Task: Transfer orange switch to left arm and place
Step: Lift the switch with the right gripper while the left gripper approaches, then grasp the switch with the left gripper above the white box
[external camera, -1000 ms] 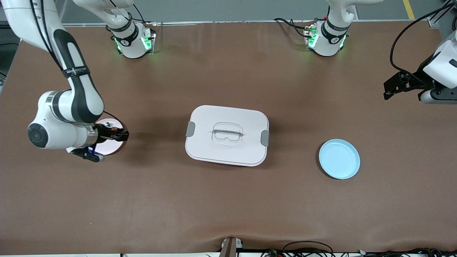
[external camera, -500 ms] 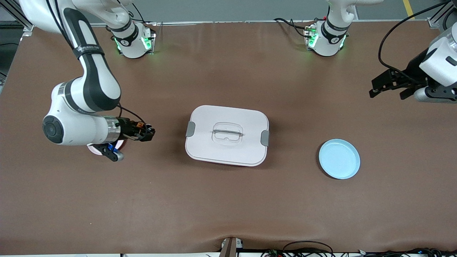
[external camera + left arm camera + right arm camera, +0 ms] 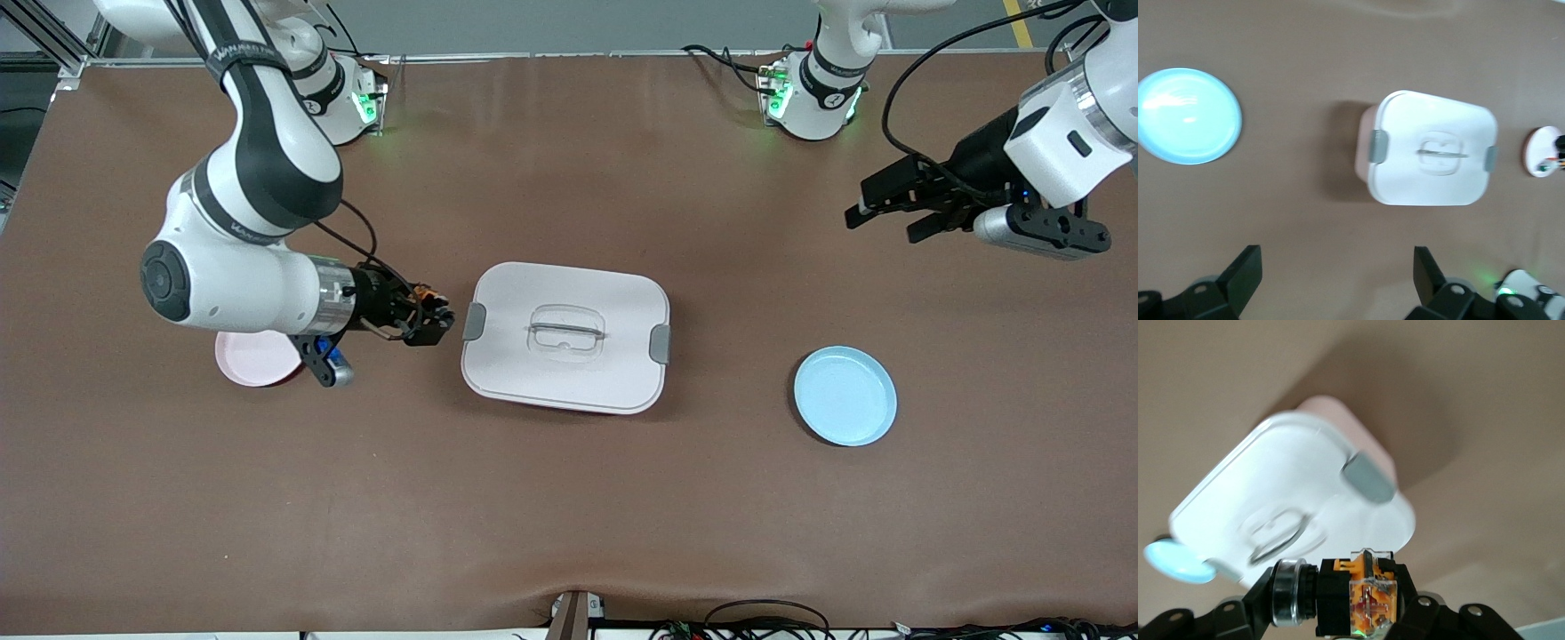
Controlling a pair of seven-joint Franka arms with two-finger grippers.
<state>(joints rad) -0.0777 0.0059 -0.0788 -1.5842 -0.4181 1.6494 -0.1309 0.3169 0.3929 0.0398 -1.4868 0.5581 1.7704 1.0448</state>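
The orange switch (image 3: 1360, 593), a black and orange part with a silver ring, is clamped sideways in my right gripper (image 3: 1338, 608). In the front view the right gripper (image 3: 430, 324) hangs above the table, beside the grey latch at the right arm's end of the box (image 3: 565, 336), and the orange switch (image 3: 428, 292) shows at its tip. The white box (image 3: 1291, 507) is closed. My left gripper (image 3: 880, 218) is open and empty, up over bare table at the left arm's end. Its wrist view shows the left gripper (image 3: 1336, 260) above the mat, well away from the box (image 3: 1428, 150).
A pink plate (image 3: 253, 360) lies under the right arm's wrist, with a small part (image 3: 1545, 163) on it. A blue plate (image 3: 845, 396) sits between the box and the left arm's end, nearer the front camera. Both robot bases stand along the table's back edge.
The right gripper has carried the switch from over the pink plate to beside the box. The left arm has swung inward toward the middle of the table, fingers still open.
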